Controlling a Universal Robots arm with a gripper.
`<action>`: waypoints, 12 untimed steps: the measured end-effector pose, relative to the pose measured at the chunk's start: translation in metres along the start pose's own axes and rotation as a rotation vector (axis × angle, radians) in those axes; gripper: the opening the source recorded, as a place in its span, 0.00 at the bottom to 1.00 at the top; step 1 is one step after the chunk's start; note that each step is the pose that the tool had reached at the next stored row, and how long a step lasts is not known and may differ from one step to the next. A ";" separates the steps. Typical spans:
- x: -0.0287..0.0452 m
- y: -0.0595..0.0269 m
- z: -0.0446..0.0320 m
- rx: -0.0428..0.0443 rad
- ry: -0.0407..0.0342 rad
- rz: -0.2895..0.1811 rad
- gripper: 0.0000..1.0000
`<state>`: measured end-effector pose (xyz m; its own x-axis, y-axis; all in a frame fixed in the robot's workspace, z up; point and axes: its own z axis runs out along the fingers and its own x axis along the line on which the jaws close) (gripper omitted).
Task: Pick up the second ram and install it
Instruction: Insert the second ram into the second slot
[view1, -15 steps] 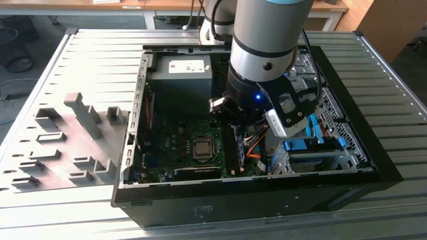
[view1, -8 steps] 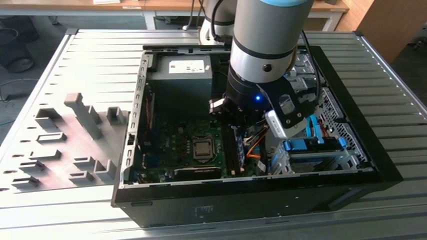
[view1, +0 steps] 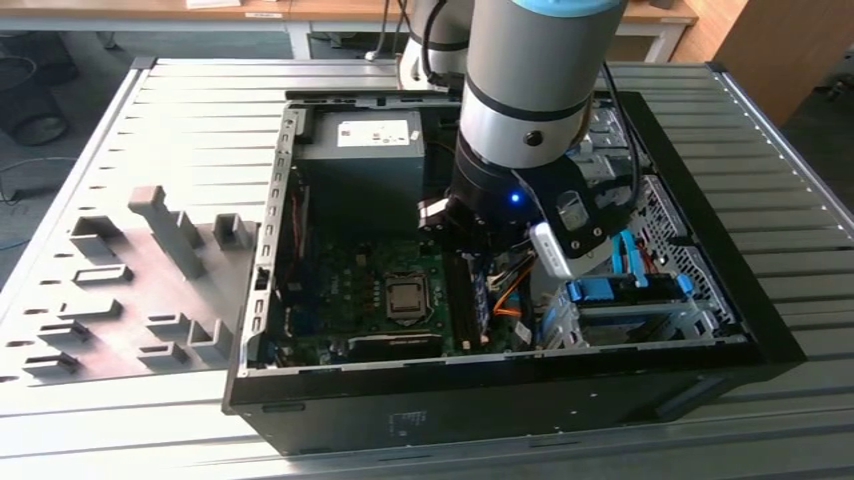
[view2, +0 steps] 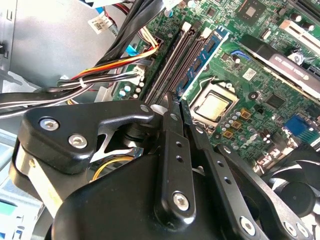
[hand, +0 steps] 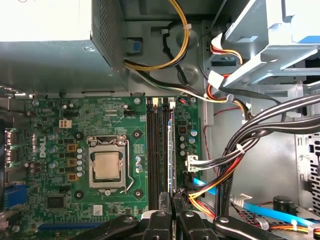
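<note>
Tool (view2: 176, 101) is closed down to a thin gap. In both wrist views the second ram (view2: 202, 55) runs straight into that gap, from a different side in each, so I judge it gripped around its middle rather than just touched; the contact itself is hidden by the black fingers.

The second ram stands on edge in line with the memory slots (hand: 151, 150), beside the CPU socket (hand: 106, 166) and on the side of the slots facing away from it. Key relation: the stick's long axis runs straight away from the tool (hand: 172, 197) on both sides, parallel to the slots, so tool and stick (hand: 172, 150) share one line with the tool sitting over the middle, not one end. In the first wrist view it shows edge-on as a thin pale line. In the second wrist view one face shows, blue-green board with dark chips.

In the exterior view the arm (view1: 534, 90) reaches down into the open computer case (view1: 747, 330) at centre frame. Its wrist covers the tool and part of the slot area there. The grey slotted holder (view1: 167, 230) sits on the desk (view1: 80, 150) at left of frame, well apart.

Hard to tell:
- Whether the stick is fully seated or resting on top of its slot.
- Latch positions at the slot ends.
- Whether the neighbouring slots hold a stick.

The cable bundle (hand: 240, 150) runs near the tool but apart from the stick.
</note>
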<state>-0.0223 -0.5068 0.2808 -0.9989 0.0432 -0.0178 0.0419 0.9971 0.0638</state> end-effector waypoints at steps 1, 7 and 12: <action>0.0000 0.0000 0.0000 0.0002 0.0000 0.000 0.14; 0.0000 -0.0001 0.0016 0.0000 0.0000 0.000 0.14; 0.0001 -0.0003 0.0037 -0.0003 -0.0001 0.000 0.14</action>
<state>-0.0223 -0.5068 0.2771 -0.9989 0.0432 -0.0179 0.0420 0.9971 0.0641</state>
